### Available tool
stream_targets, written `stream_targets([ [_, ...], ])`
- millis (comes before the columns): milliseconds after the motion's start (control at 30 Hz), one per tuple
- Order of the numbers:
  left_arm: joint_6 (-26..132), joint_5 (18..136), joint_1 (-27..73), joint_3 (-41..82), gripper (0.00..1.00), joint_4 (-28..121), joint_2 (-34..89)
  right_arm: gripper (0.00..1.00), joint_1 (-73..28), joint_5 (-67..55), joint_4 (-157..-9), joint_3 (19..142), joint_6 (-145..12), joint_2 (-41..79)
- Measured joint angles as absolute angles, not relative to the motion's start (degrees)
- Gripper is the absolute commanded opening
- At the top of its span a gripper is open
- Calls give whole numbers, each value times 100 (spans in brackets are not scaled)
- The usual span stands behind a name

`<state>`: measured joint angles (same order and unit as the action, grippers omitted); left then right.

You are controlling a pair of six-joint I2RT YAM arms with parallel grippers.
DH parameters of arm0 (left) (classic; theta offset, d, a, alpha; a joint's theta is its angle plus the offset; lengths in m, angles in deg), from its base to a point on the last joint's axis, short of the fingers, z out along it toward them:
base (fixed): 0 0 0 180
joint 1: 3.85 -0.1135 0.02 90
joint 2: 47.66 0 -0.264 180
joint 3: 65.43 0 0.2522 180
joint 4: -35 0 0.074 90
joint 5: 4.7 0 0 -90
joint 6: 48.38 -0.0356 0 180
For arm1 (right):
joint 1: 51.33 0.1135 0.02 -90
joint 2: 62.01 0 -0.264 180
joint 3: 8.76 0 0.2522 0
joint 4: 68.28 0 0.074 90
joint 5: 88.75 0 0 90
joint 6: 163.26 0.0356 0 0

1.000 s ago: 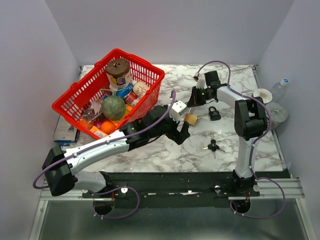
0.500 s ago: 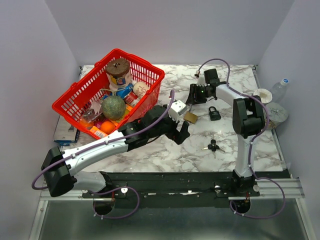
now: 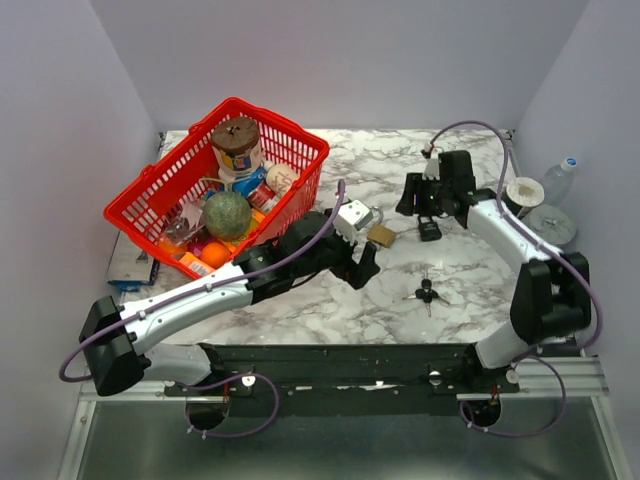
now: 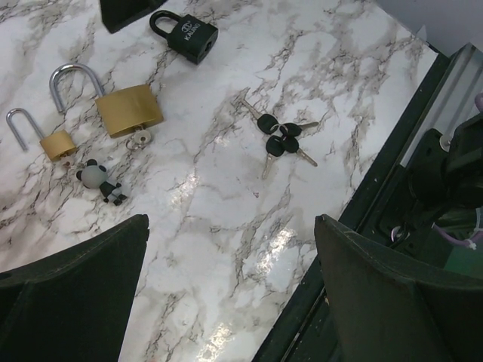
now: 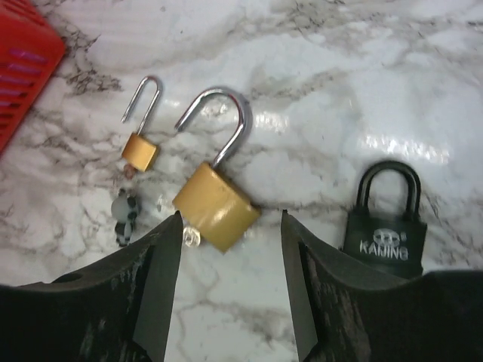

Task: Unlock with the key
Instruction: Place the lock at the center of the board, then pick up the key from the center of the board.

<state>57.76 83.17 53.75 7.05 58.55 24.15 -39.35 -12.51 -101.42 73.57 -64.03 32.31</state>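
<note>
A large brass padlock (image 5: 217, 205) lies on the marble with its shackle swung open and a key head (image 5: 189, 237) at its base. It also shows as the brass padlock (image 4: 128, 109) (image 3: 381, 236). My right gripper (image 5: 231, 219) hangs open just above it, holding nothing; from above, the right gripper (image 3: 408, 200) sits right of the lock. My left gripper (image 4: 232, 222) is wide open over bare marble, near the lock in the top view (image 3: 365, 262). A black padlock (image 5: 385, 234) lies to the right. A bunch of black keys (image 4: 281, 141) (image 3: 427, 292) lies nearer the front.
A small brass padlock (image 5: 140, 151) with a panda charm (image 5: 124, 215) lies left of the large one. A red basket (image 3: 140, 200) full of items stands at the back left. A bottle (image 3: 560, 180) and a white roll (image 3: 522, 190) stand off the table's right edge.
My right gripper has opened and drawn back to the right, away from the brass padlock, with its arm swinging out right. The left arm has barely moved.
</note>
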Motion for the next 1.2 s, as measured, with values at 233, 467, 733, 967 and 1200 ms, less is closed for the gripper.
stream_targets([
  [233, 5805, 8315, 5447, 705, 98, 5850, 2279, 57, -3943, -879, -10463, 5534, -6160, 1389],
  [467, 5923, 8315, 5463, 705, 98, 5848, 2225, 55, -3941, -698, -11114, 4424, -5614, 781],
  [733, 6056, 8309, 5478, 705, 98, 5848, 2225, 55, -3913, -254, -11263, 4245, -5128, 742],
  [967, 6098, 8271, 5478, 705, 98, 5850, 2140, 50, -3806, 26, -11296, 4240, -4940, 971],
  [1200, 6093, 8276, 5478, 705, 98, 5848, 2002, 48, -3550, 386, -11265, 4251, -4803, 1301],
])
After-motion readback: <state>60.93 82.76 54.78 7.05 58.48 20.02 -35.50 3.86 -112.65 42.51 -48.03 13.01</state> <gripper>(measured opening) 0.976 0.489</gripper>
